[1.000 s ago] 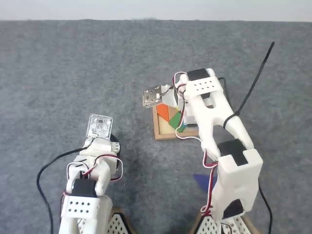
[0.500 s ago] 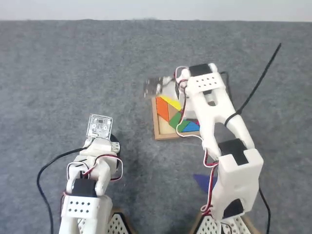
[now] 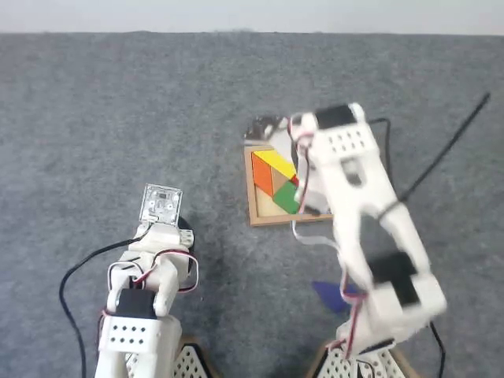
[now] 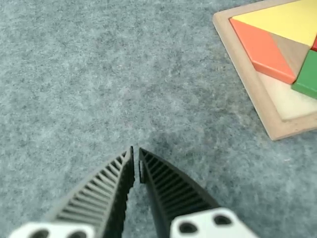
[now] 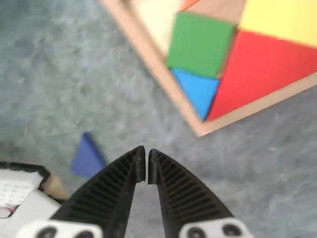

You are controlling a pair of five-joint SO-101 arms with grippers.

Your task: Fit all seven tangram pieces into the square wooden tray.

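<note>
1. The grey worktop (image 3: 118, 94) carries everything, and its surface looks like felt.
2. The right arm (image 3: 354, 181) stretches over the right part of the tray. Its right tool (image 5: 146, 151) is pressed together and holds nothing. It hangs above the worktop just outside one corner of the tray.
3. The left arm (image 3: 150, 276) is folded near its base, well apart from the tray. Its left tool (image 4: 135, 151) is also pressed together with only a thin slit, and it is empty, above bare worktop.
4. The square wooden tray (image 3: 250, 189) lies flat on the worktop between the middle and the right side.
5. Inside the tray lie six pieces:
   - a yellow triangle (image 3: 274, 161)
   - a red triangle (image 5: 262, 64) touching the yellow one
   - an orange piece (image 3: 261, 175) along the rim
   - a brown piece (image 4: 292, 49) between orange and green
   - a green square (image 3: 286, 198)
   - a small light blue triangle (image 5: 198, 89) in the corner, between the green square and the red triangle
   A pale bare part of the tray bottom shows beside the green square.
6. A dark blue piece (image 3: 324, 291) lies on the worktop outside the tray, near the base of the right arm.
</note>
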